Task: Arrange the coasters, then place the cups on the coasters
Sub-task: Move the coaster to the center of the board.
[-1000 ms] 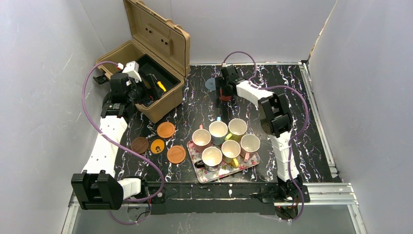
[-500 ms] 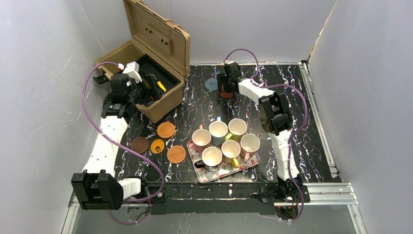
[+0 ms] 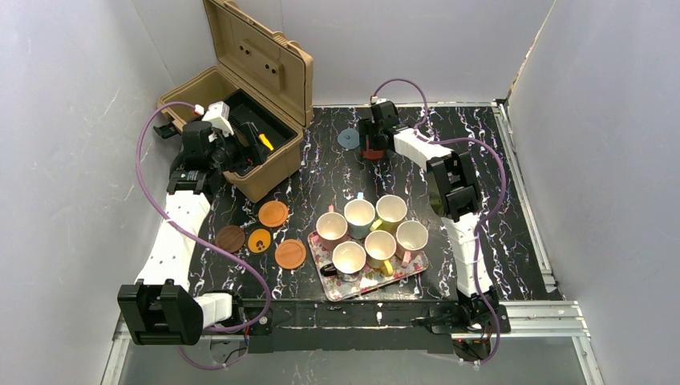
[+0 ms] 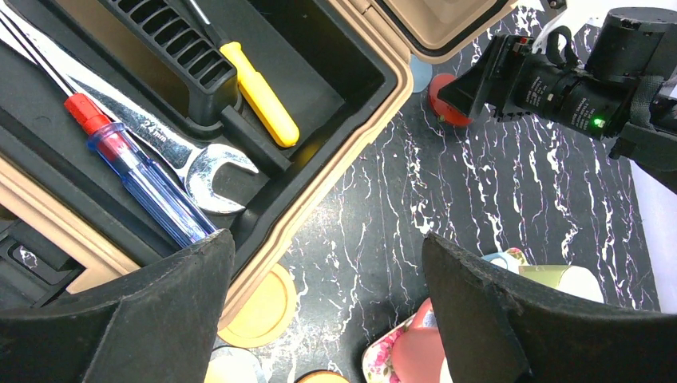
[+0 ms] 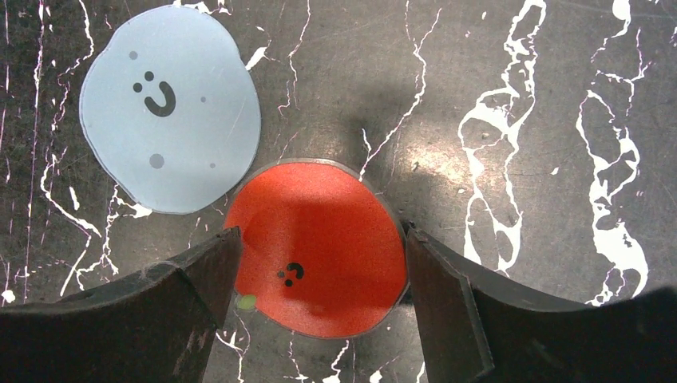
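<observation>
A red coaster (image 5: 315, 247) lies flat on the black marbled table at the back, and a blue-grey coaster (image 5: 170, 108) touches its far left edge. My right gripper (image 5: 319, 238) is open and low over the red one, a finger at each side of its rim (image 3: 370, 146). Several more coasters lie left of centre: orange (image 3: 273, 213), dark brown (image 3: 230, 238), yellow-orange (image 3: 259, 241), orange (image 3: 290, 253). Several cups (image 3: 360, 215) stand together on the floral tray (image 3: 370, 278). My left gripper (image 4: 327, 238) hangs open and empty over the toolbox's near edge (image 3: 240, 152).
The open tan toolbox (image 3: 240, 96) stands at the back left, holding a yellow screwdriver (image 4: 259, 94), a wrench (image 4: 203, 171) and a blue-handled screwdriver (image 4: 152, 187). Grey walls close in three sides. The right arm's purple cable (image 3: 489, 176) loops beside the tray.
My right gripper has shifted a little towards the back right and settled around the red coaster. The left arm, cups and other coasters have not moved.
</observation>
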